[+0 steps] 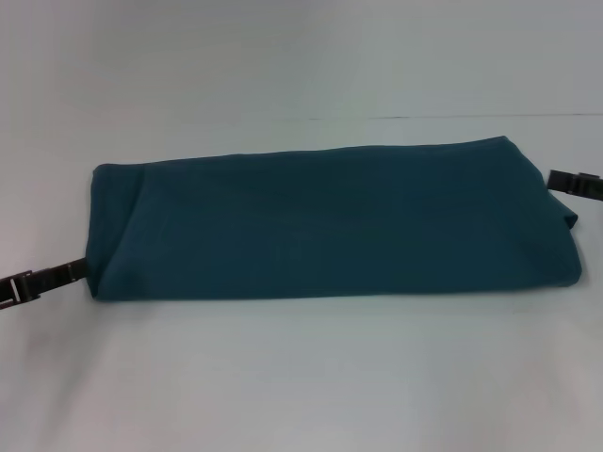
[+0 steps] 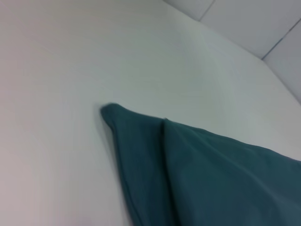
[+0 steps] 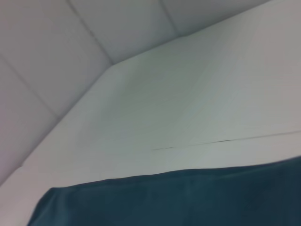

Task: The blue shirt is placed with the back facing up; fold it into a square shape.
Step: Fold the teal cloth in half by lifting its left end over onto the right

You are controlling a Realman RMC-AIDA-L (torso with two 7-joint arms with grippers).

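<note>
We see one large dark teal-blue shirt of soft knit fabric. It lies on a plain white table and is folded into one long band, which runs from our left side to our right side across the middle of the table. The near edge of the band is quite straight. On the right end the cloth makes a small rounded fold. In the left wrist view one corner of the shirt comes to a point on the table, and we count two layers there, one lying over the other. In the right wrist view only the edge of the shirt shows, with a thin seam line in the table surface beyond it.

There are two black grippers, one at each end. The left gripper reaches in low from the left and meets the near left corner of the shirt. The right gripper comes in from the right and meets the far right end of the band. We cannot tell how far the fingers of either are open, or if they have hold of the fabric.

Behind the table stands a pale wall. Nothing lies between the grippers and the shirt.
</note>
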